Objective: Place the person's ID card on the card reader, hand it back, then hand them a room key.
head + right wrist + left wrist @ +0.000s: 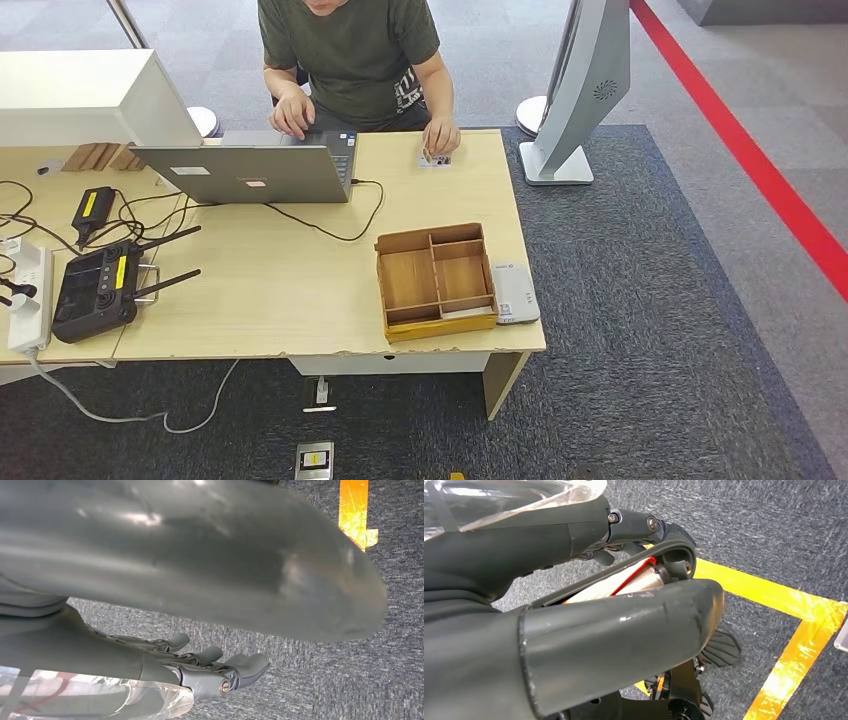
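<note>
Right now both hands hang empty over the carpet — left hand (624,630), right hand (200,665) — while the ID card (434,158) lies under the person's fingers (441,135); reach slowly, palm open.

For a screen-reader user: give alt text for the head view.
A seated person holds an ID card down at the far edge of a wooden desk. Nearer are an open laptop, a compartmented wooden tray and a white card reader.
</note>
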